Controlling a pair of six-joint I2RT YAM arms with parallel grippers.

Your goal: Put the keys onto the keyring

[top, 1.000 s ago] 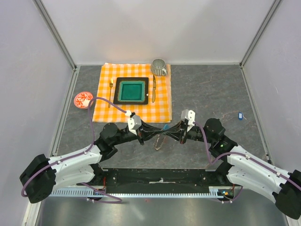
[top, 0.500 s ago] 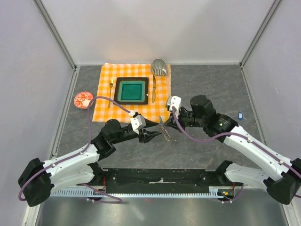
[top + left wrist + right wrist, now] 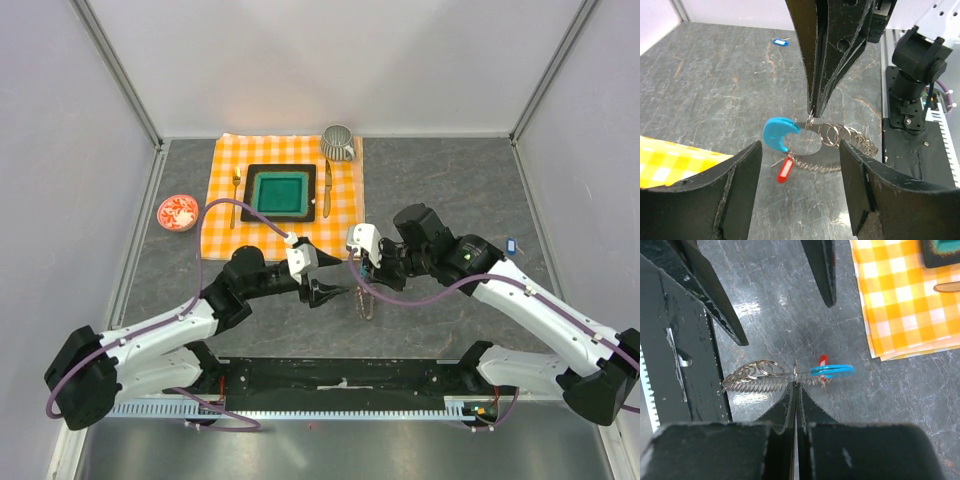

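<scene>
Over the middle of the tabletop (image 3: 440, 180): keyring (image 3: 854, 141) with blue clip and red-tagged key (image 3: 778, 134) pinched in closed right claw (image 3: 796, 385); left claw (image 3: 338, 293) now released, open, just left. Frees it, by judgement, to regrip keyring.

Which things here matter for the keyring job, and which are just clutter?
Job: keyring, blue clip, red-tagged key, loose blue key far right, right gripper pinching keyring, open left gripper.
Clutter: checked cloth, green plate, fork, knife, cup, red dish.

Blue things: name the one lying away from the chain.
The small blue tag, alone near the right wall; the curved blue clip is by the chain at the right gripper.
</scene>
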